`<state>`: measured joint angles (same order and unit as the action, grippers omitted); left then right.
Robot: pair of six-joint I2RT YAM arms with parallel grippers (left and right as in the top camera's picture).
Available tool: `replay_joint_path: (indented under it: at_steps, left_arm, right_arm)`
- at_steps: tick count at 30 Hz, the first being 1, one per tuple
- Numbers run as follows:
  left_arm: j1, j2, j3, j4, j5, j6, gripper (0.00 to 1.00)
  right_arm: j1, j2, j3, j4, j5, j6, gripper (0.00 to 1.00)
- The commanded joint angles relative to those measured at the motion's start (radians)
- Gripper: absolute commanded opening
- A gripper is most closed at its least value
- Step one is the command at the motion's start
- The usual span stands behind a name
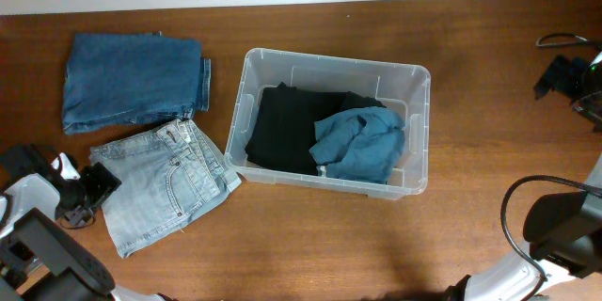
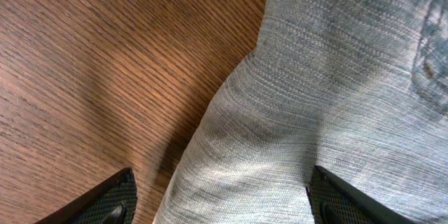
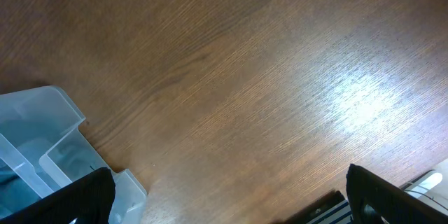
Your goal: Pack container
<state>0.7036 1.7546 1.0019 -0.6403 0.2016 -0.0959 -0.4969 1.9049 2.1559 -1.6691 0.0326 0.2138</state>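
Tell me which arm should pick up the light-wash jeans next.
Left. The left gripper hangs open, straddling the edge of the light-wash jeans. The right gripper, also open, sits on the far side of the container from the jeans, with only the container's corner in its view.

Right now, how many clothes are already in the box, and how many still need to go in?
Two are in: a black garment and a teal garment lie in the container. In hand: nothing yet; the left gripper is open over the edge of the light jeans, the right gripper open and empty. Left: the light jeans and the dark blue jeans, both out on the table.
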Motion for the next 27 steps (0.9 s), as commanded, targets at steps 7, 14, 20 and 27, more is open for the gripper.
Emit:
replay_joint_path:
  at_steps: [7,14,20,27]
  left_arm:
    - [0.006,0.095,-0.006,0.012,0.05,0.023,0.79]
    - [0.006,0.139,-0.006,0.058,0.222,0.023,0.79]
    - [0.006,0.145,-0.006,0.039,0.223,0.045,0.79]
    - [0.006,0.145,-0.006,-0.051,0.228,0.068,0.77]
  right_arm:
    - [-0.001,0.0,-0.002,0.001,-0.002,0.011,0.98]
    - [-0.001,0.0,-0.002,0.001,-0.002,0.011,0.98]
    - [-0.001,0.0,-0.002,0.001,-0.002,0.011,0.99]
    - [-0.001,0.0,-0.002,0.001,-0.002,0.011,0.98]
